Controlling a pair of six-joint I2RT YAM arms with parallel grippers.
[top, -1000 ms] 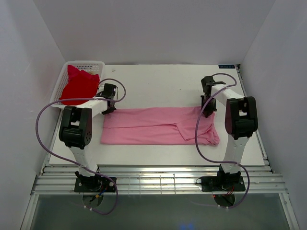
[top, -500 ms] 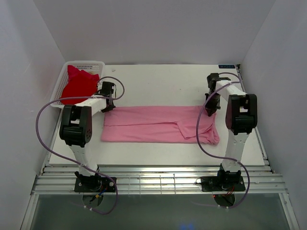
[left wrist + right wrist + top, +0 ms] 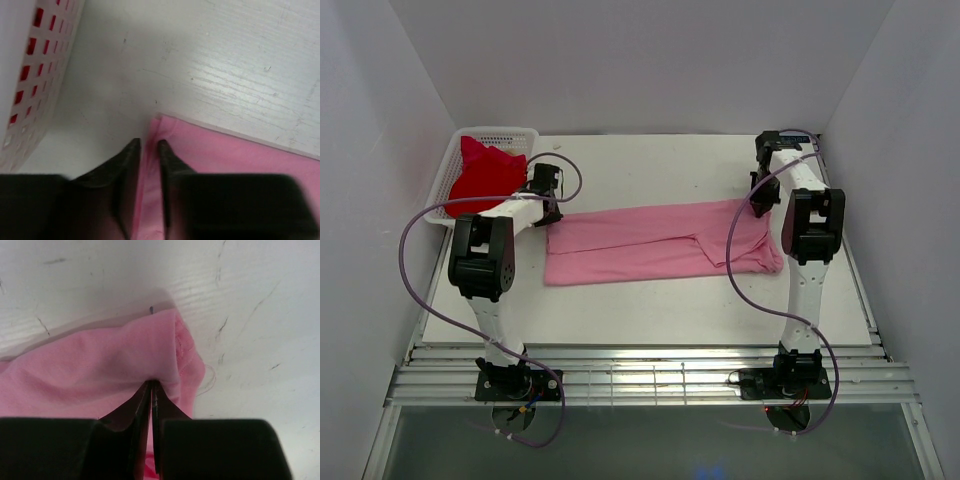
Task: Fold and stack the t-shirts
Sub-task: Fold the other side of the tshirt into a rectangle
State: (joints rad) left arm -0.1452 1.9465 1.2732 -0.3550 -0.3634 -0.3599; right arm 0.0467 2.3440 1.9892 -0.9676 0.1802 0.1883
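The light pink t-shirt lies as a long folded band across the table, slanting from lower left to upper right. My left gripper sits at its far left corner. In the left wrist view its jaws stand a little apart, with the pink hem lying between them. My right gripper is at the far right corner. It is shut on a pinch of the pink cloth. The bright red t-shirt lies bunched in the basket.
The white mesh basket stands at the table's far left corner, close to my left gripper; its wall fills the left of the left wrist view. White walls close in the table at the back and on both sides.
Both grippers have moved toward the far side, dragging the pink t-shirt's far edge with them; the right end went further, so the shirt now slants. The left jaws have parted slightly.
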